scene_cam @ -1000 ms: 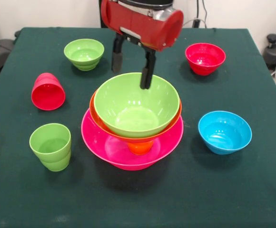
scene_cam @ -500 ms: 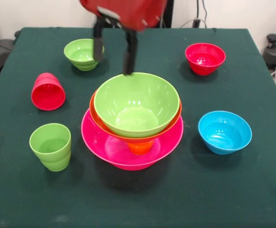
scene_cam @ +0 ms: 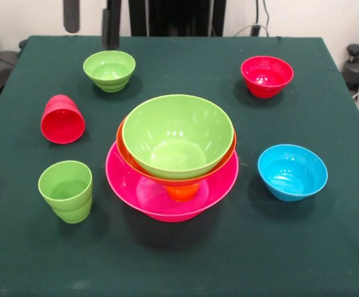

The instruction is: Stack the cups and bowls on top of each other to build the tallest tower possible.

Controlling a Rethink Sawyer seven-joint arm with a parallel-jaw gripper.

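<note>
Since a second ago my gripper (scene_cam: pixel 91 23) has retreated to the frame's upper left, jaws apart (empty). I see the green bowl (scene_cam: pixel 178 136) nested in the tower (scene_cam: pixel 172 161).

Glossy, smooth plastic throughout the tower (scene_cam: pixel 172 154): pink bowl (scene_cam: pixel 136 192) at the base, orange bowl (scene_cam: pixel 125 148), large green bowl (scene_cam: pixel 177 136), each catching soft highlights. Same shiny plastic on the small green bowl (scene_cam: pixel 109 70), red bowl (scene_cam: pixel 267 76), blue bowl (scene_cam: pixel 292 172), red cup (scene_cam: pixel 62 119) and green cup (scene_cam: pixel 66 190). Matt, finely woven dark green cloth (scene_cam: pixel 291 247) underneath.
</note>
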